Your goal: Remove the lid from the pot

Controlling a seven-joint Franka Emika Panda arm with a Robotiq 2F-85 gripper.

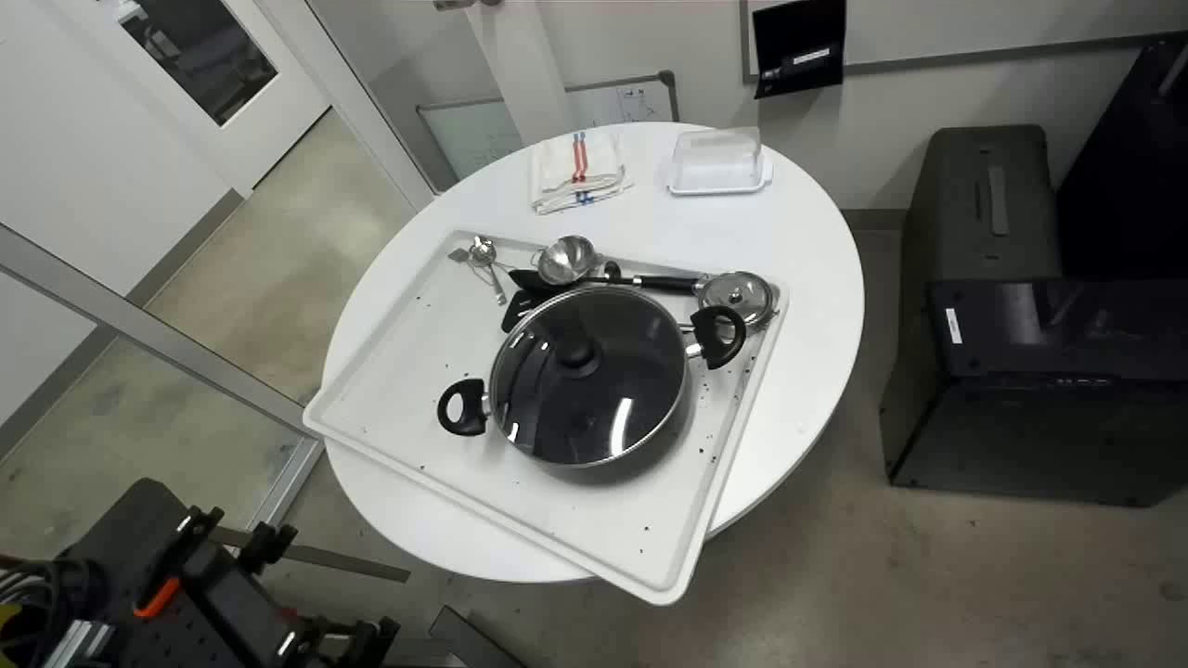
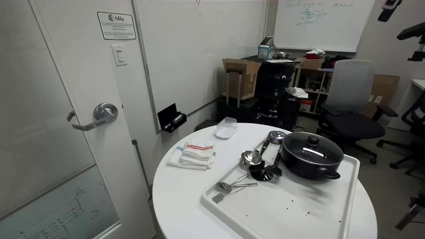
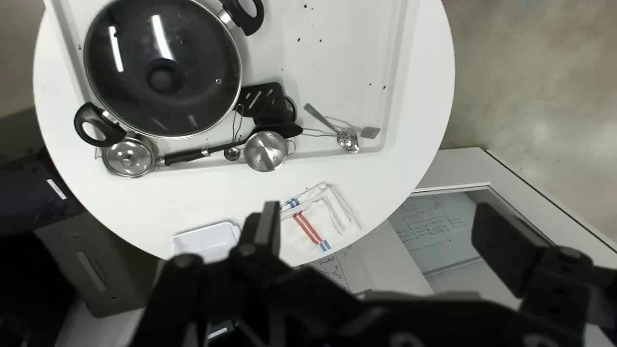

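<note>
The round glass lid (image 1: 594,408) with a metal rim and a dark knob (image 1: 575,351) lies flat on the black pot. The lid also shows in an exterior view (image 2: 295,149) and in the wrist view (image 3: 193,96). The pot (image 2: 298,168) is wide, with two black side handles, and stands upright on a white tray (image 2: 229,217). Its inside is seen only darkly through the glass. My gripper (image 3: 383,236) is open and empty in the wrist view, well apart from the lid. Dark parts at an exterior view's upper right edge may be its fingers (image 2: 391,25).
Metal and black utensils, including a strainer (image 1: 566,260) and a small lidded pan (image 1: 736,295), lie beside the pot. Folded towels (image 1: 580,172) and a clear plastic container (image 1: 717,162) sit on the round white table (image 1: 807,371). A dark cart (image 1: 213,594) stands nearby.
</note>
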